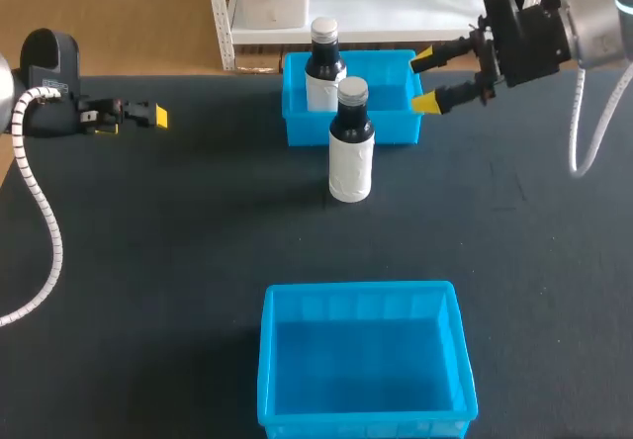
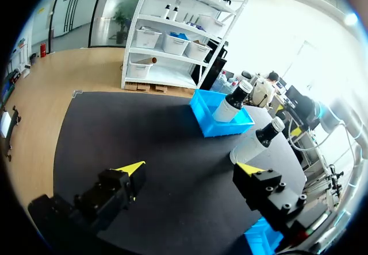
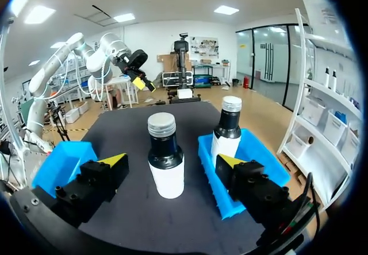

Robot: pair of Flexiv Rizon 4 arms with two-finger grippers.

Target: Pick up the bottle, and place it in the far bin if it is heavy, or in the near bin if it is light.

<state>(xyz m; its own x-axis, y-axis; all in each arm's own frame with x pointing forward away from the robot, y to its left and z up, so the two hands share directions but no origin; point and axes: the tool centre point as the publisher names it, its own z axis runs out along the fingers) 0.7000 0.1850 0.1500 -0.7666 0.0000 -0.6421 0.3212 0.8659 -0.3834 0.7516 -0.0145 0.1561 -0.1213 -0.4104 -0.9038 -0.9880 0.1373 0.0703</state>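
- Black matting covers the table (image 1: 148,261), which carries two blue bins and two dark bottles.
- Two robot arms frame the scene: the right arm (image 1: 593,14) comes in at the far right corner, and the left arm (image 1: 45,73) sits at the far left edge.
- The near bin (image 1: 361,421) stands at the front of the table, open side up.
- The far bin (image 1: 386,128) stands at the back edge with a second bottle (image 1: 324,68) upright inside its left end.
- The bottle (image 1: 350,152), dark with a white label and grey cap, stands upright on the mat just in front of the far bin, held by neither arm.
- The right gripper (image 1: 427,81) hangs over the far bin's right end, fingers spread wide and holding nothing; the bottle stands ahead of it.
- The left gripper (image 2: 191,169) hovers well away from the bottle, its yellow-tipped fingers wide apart and holding nothing.
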